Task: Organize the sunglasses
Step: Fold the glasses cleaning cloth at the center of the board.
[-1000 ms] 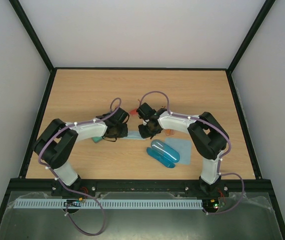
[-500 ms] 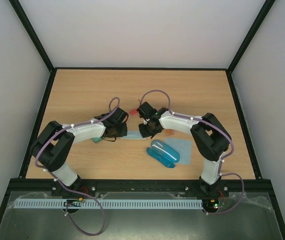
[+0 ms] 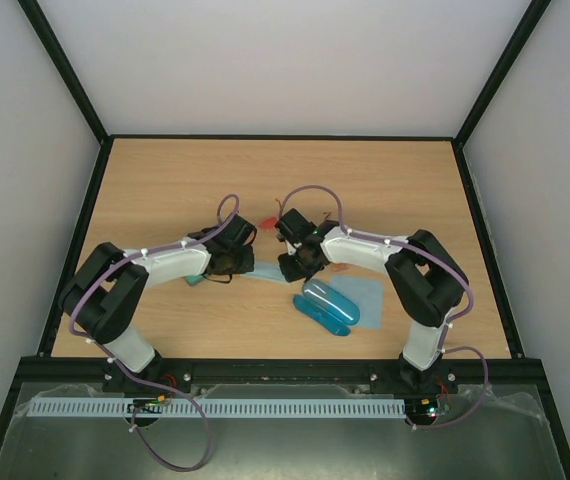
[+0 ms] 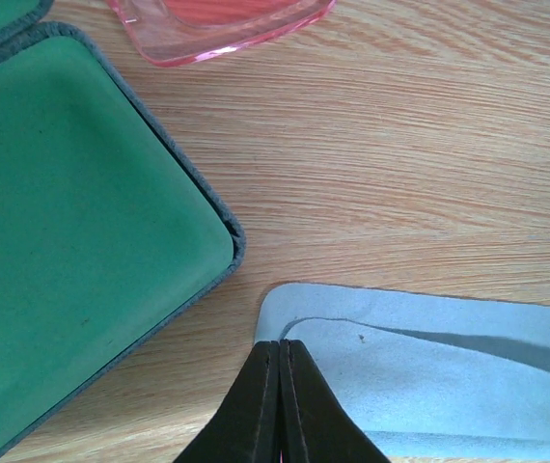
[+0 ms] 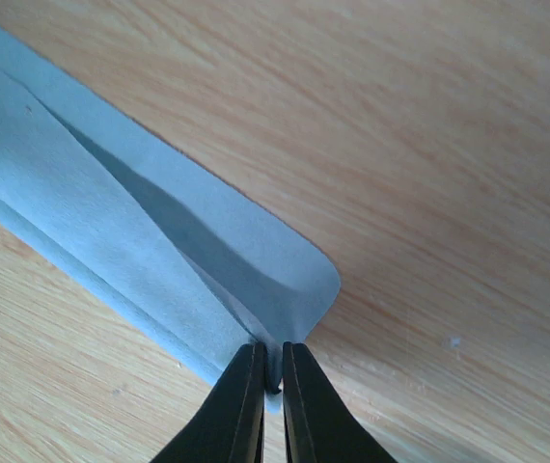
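Clamped shut on cloth [image 4: 429, 376] ends with left gripper [image 4: 280, 345] and right gripper [image 5: 272, 349]. Lift evenly, keep taut, avoid far sunglasses [image 4: 217, 24].

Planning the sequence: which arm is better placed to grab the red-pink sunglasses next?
Left, probably: the left pincer, shut on the blue cloth, has the red-pink sunglasses and green case in its wrist view; the right pincer sees only cloth and table.
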Action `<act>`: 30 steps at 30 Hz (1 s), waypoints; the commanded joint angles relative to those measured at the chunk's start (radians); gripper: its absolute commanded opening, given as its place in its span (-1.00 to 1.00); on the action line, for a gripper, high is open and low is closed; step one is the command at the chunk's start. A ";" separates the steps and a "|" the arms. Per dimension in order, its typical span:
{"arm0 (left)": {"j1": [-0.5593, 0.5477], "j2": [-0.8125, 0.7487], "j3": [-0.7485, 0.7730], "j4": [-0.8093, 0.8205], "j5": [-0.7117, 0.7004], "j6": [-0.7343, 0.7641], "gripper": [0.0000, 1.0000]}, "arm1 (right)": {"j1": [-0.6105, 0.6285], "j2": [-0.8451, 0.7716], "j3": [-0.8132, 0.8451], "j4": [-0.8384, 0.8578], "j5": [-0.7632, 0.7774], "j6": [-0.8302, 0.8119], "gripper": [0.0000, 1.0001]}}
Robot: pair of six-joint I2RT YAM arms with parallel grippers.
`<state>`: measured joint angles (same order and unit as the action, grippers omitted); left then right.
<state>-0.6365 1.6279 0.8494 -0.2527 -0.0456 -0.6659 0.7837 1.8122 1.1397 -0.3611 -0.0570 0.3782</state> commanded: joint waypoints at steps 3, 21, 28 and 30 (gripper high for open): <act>-0.007 -0.029 -0.013 -0.011 -0.016 -0.008 -0.95 | 0.023 -0.037 -0.045 -0.032 -0.058 -0.030 -0.74; -0.008 -0.159 -0.144 -0.054 0.032 -0.058 -0.95 | -0.010 -0.013 0.052 -0.023 -0.054 -0.065 -0.48; -0.006 -0.102 -0.155 0.018 0.052 -0.066 -0.95 | -0.011 0.017 0.071 -0.021 -0.075 -0.077 -0.48; 0.002 -0.076 -0.139 0.034 0.062 -0.063 -0.95 | -0.011 0.028 0.081 -0.024 -0.088 -0.085 -0.49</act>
<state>-0.6407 1.5017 0.6884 -0.2710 -0.0067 -0.7208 0.7708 1.8156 1.1885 -0.3534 -0.1238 0.3168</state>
